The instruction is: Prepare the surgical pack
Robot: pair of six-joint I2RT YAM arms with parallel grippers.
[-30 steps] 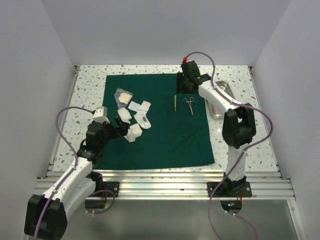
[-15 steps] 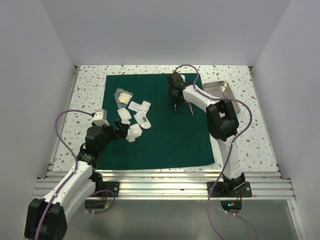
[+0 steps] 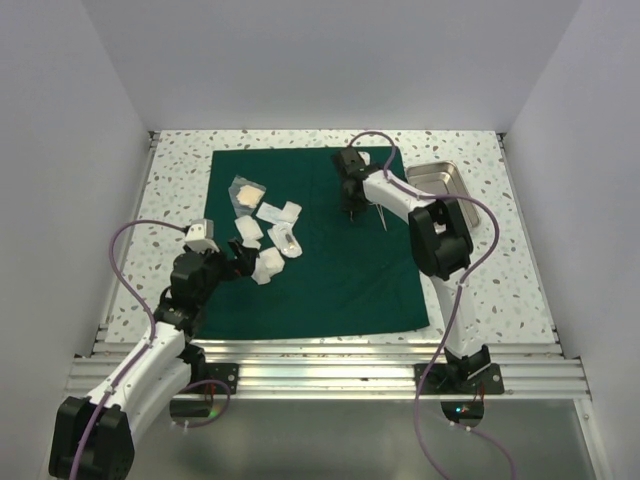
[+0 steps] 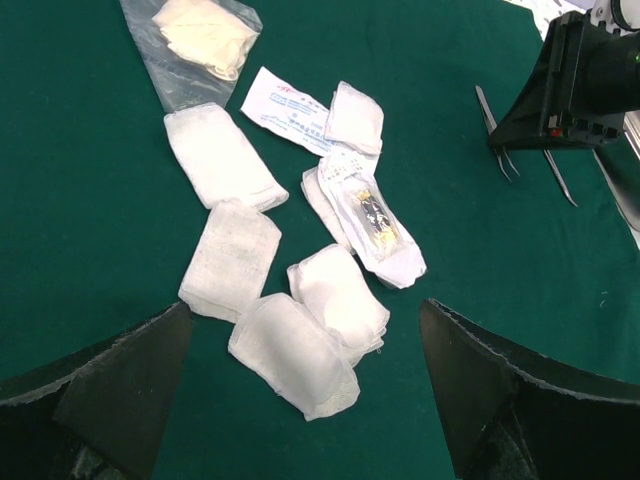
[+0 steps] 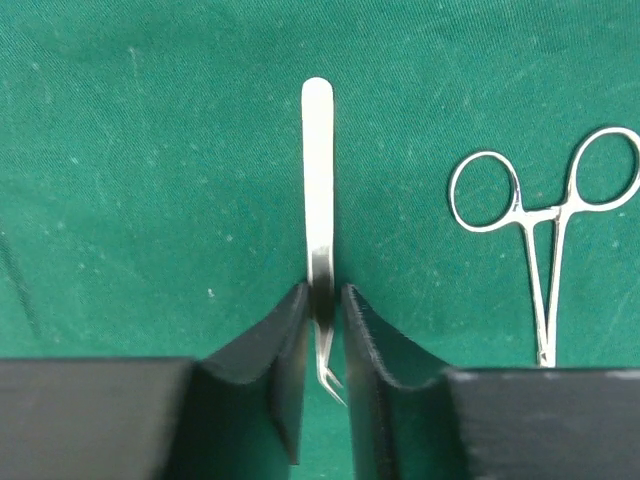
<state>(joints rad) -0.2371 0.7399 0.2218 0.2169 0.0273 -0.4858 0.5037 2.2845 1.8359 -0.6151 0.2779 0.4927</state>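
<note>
The surgical pack is a dark green drape lying flat and spread out on the table; it fills the left wrist view and the right wrist view. Steel tweezers lie on it. My right gripper is down on the drape with its jaws closed on the tweezers' lower half; in the top view it covers them. My left gripper is open and empty, hovering just above several white gauze packets near the drape's left edge.
Ring-handled forceps lie right of the tweezers. A steel tray stands on the speckled table at the back right, off the drape. A clear plastic bag and a printed packet lie beyond the gauze.
My right arm came down onto the tweezers, its jaws now closed round them. My left gripper has barely moved.
</note>
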